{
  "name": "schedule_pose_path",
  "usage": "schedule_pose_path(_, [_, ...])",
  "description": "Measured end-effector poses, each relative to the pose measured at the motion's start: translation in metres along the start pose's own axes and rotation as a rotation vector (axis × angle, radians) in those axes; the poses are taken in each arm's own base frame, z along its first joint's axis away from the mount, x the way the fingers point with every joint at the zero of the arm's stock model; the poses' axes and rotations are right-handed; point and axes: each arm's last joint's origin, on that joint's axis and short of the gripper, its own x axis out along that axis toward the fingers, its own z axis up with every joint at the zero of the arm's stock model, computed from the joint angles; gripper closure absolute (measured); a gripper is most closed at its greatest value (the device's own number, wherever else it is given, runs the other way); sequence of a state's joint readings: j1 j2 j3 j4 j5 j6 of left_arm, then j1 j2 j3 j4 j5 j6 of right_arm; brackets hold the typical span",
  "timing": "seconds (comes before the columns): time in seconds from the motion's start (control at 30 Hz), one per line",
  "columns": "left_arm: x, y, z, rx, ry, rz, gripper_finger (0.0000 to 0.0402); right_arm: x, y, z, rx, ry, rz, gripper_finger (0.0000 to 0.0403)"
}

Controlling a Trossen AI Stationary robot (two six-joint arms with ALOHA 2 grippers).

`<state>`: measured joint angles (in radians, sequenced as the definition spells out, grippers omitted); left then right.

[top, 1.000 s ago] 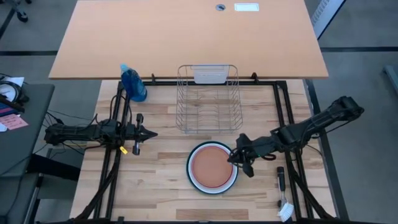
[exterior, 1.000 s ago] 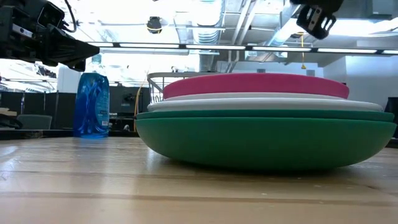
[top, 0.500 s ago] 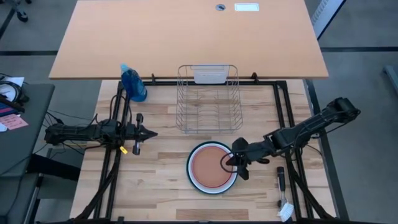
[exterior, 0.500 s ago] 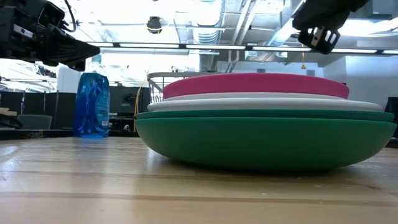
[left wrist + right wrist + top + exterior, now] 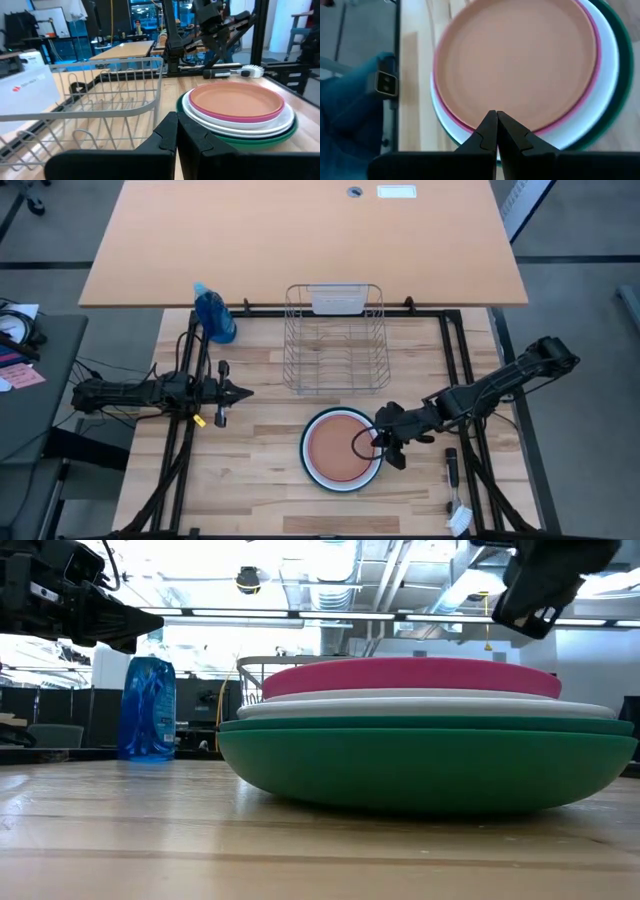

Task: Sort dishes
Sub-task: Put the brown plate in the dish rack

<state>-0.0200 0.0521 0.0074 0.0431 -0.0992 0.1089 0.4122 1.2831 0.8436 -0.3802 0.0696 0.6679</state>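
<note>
Your right gripper (image 5: 380, 442) hovers, fingers pressed together and empty, over the right rim of the plate stack (image 5: 342, 448) (salmon plate on top), in front of the rack (image 5: 336, 340). You're at the approach: next, spread the fingers and take that rim. The left gripper (image 5: 232, 393) waits clenched, well apart.

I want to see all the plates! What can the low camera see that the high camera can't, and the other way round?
Only the low view shows the stack side-on: the green plate at the bottom, white plates above it, and the pink plate. Only the high view shows the salmon-orange plate on top, and the wire rack whole. Both show the stack, the blue bottle and the right tool.
</note>
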Motion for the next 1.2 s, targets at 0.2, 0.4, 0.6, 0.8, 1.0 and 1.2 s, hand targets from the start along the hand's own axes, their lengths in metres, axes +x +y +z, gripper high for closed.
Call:
schedule_pose_path(0.2, [0.000,0.000,0.001,-0.205,-0.007,-0.009,0.0402,0.000,-0.003,-0.003,-0.018,0.034,-0.028,0.0391])
schedule_pose_path(0.4, [-0.002,0.001,0.011,-0.327,-0.024,-0.013,0.0402,0.000,-0.004,-0.004,-0.027,0.041,-0.034,0.0391])
schedule_pose_path(0.6, [-0.006,0.002,0.033,-0.409,-0.100,-0.055,0.0402,0.000,-0.004,-0.004,-0.068,0.046,-0.037,0.0391])
schedule_pose_path(0.8, [-0.010,0.000,0.049,-0.487,-0.138,-0.123,0.0402,0.000,-0.006,-0.001,-0.068,0.029,-0.049,0.0391])
schedule_pose_path(1.0, [-0.005,-0.005,0.066,-0.490,-0.128,-0.186,0.0402,0.003,-0.006,0.001,-0.091,0.014,-0.034,0.0391])
schedule_pose_path(1.2, [0.013,-0.017,0.088,-0.429,-0.128,-0.258,0.0402,0.011,-0.002,-0.005,-0.134,0.055,-0.033,0.0392])
